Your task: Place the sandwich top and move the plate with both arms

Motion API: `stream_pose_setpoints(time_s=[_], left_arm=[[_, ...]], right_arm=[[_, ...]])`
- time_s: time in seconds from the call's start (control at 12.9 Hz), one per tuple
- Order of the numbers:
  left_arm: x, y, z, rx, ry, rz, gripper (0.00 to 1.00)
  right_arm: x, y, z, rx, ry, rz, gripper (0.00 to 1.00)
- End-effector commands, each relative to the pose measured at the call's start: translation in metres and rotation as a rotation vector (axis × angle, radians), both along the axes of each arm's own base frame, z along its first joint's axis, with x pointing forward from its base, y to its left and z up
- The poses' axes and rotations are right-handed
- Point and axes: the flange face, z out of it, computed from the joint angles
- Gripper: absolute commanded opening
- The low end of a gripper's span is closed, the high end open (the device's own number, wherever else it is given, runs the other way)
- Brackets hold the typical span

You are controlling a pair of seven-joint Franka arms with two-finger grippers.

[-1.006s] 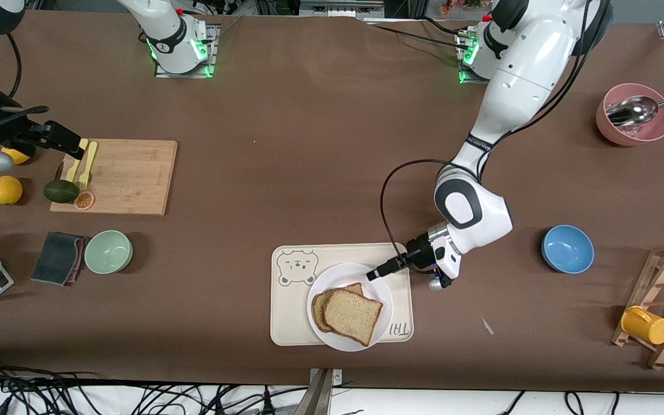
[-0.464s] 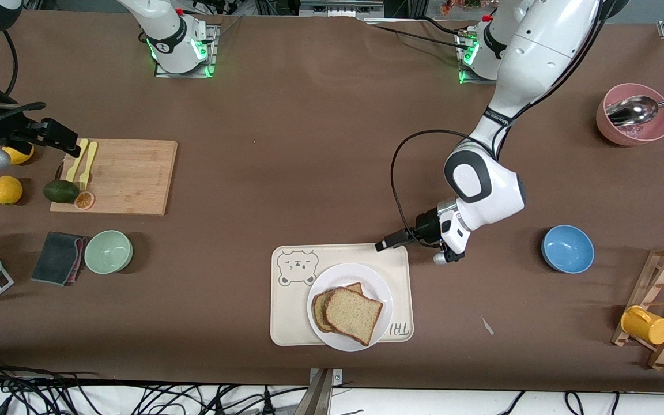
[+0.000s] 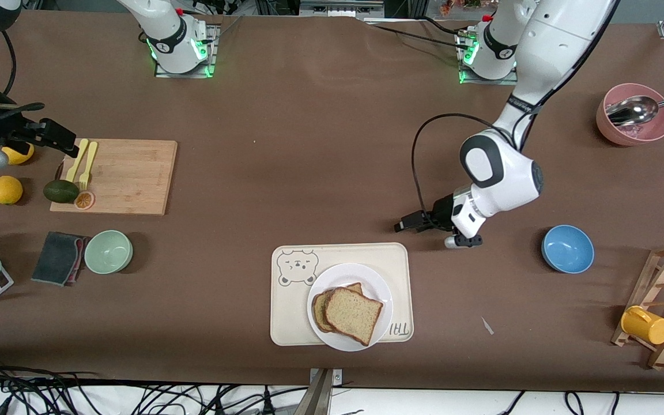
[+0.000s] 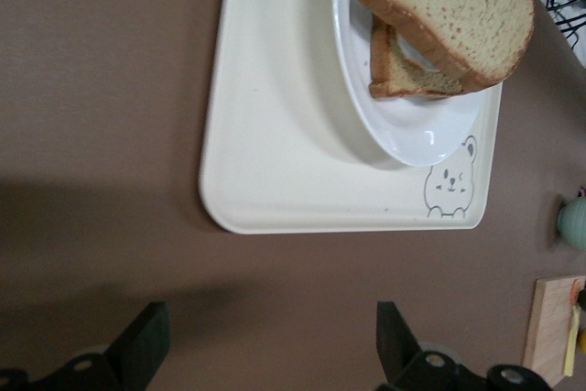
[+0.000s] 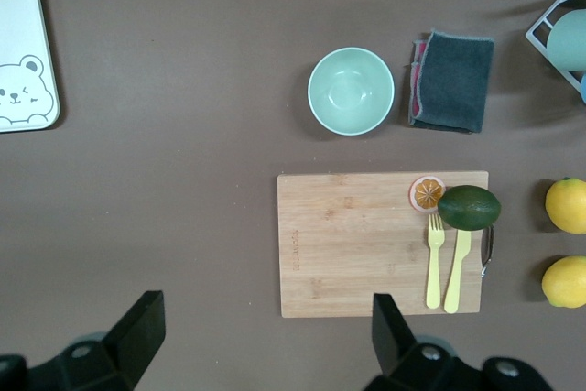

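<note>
The sandwich top (image 3: 353,314) is a speckled brown bread slice lying on a second slice on the white plate (image 3: 373,279). The plate rests on a cream tray (image 3: 291,311) with a bear drawing. My left gripper (image 3: 402,225) hangs open and empty over the bare table, just off the tray's corner toward the left arm's end. In the left wrist view its open gripper (image 4: 267,318) faces the tray (image 4: 275,135), plate (image 4: 403,125) and sandwich top (image 4: 449,6). My right gripper (image 3: 70,145) waits open at the cutting board's edge; its own view shows the open gripper (image 5: 265,304) empty.
A wooden cutting board (image 3: 127,176) holds a yellow fork and knife, an avocado and an orange slice, with lemons (image 3: 6,189) beside it. A green bowl (image 3: 108,251) and grey cloth (image 3: 58,257) lie nearer the camera. A blue bowl (image 3: 567,248), pink bowl with spoon (image 3: 634,115) and mug rack (image 3: 663,305) stand toward the left arm's end.
My left gripper has drawn back from over the plate's rim, off the tray, toward the left arm's end, with its fingers spreading wider. The bread stays on the plate. The right arm barely moved.
</note>
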Motion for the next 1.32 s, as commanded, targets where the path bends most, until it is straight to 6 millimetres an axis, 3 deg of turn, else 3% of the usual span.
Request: stream_pose_setpoints(time_s=[0.0,0.39,0.54,0.93,1.08,1.24], left_arm=[[-0.019,0.055,0.033,0.075,-0.008,-0.046,1.00],[-0.009,0.155,0.074,0.283,0.027,-0.119,1.00],[-0.006,0.171,0.081,0.393,0.069,-0.096,1.00],[0.001,0.176,0.148,0.647,0.135,-0.057,1.00],[0.009,0.175,0.180,0.686,0.133,-0.081,1.00],[0.003,0.175,0.214,0.695,0.131,-0.070,1.00]], right_arm=[[-0.005,0.000,0.007,0.003,-0.010,-0.025,1.00],[-0.006,0.007,0.008,-0.006,-0.010,-0.024,1.00],[-0.006,0.011,0.007,-0.005,-0.008,-0.072,1.00],[-0.006,0.020,0.006,-0.003,-0.006,-0.065,1.00],[-0.006,0.021,0.006,0.001,-0.004,-0.068,1.00],[-0.006,0.021,0.005,0.002,-0.003,-0.068,1.00]])
